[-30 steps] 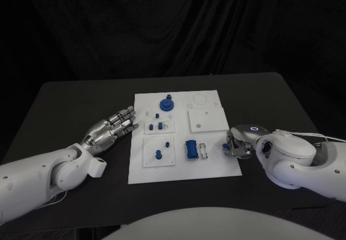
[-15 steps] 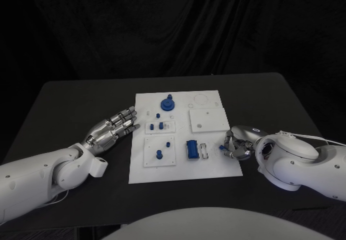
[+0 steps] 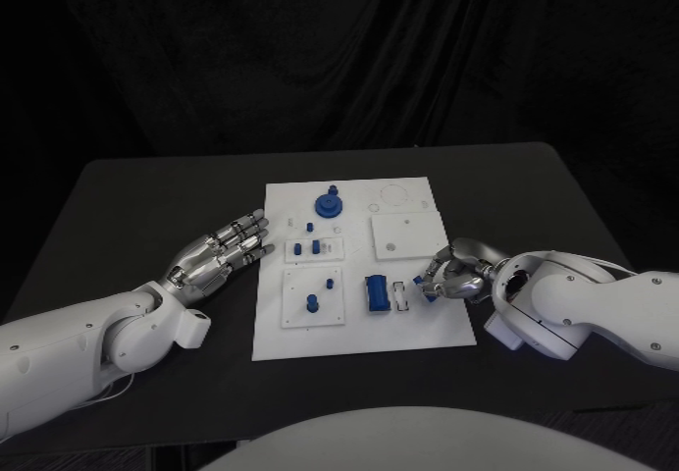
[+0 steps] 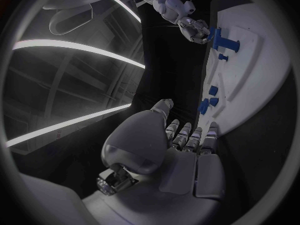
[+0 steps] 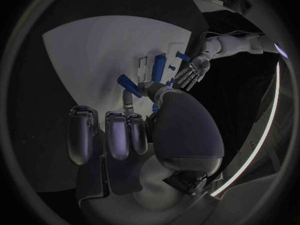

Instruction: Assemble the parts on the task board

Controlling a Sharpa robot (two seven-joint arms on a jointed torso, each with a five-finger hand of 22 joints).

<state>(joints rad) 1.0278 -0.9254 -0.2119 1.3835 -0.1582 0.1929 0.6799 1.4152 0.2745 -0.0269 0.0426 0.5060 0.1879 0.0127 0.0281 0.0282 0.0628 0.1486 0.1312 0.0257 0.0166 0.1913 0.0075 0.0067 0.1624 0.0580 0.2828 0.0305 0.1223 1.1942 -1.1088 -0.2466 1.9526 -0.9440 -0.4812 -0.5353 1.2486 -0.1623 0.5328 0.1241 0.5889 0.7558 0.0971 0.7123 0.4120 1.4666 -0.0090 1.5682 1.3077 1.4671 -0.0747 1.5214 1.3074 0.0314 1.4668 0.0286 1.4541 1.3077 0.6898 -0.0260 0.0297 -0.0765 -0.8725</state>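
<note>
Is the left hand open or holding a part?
Open. In the head view the left hand is held above the table beside the task board, fingers stretched out with nothing between them; the wrist view agrees.

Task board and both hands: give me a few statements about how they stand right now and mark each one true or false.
1. The left hand is held open above the black table beside the task board. True.
2. The right hand holds a small blue part at the board's edge. True.
3. The round blue gear-like part sits at the board's near end, close to the robot. False: it stands at the far end.
4. The left hand grips the blue block. False: the block lies on the board, apart from that hand.
</note>
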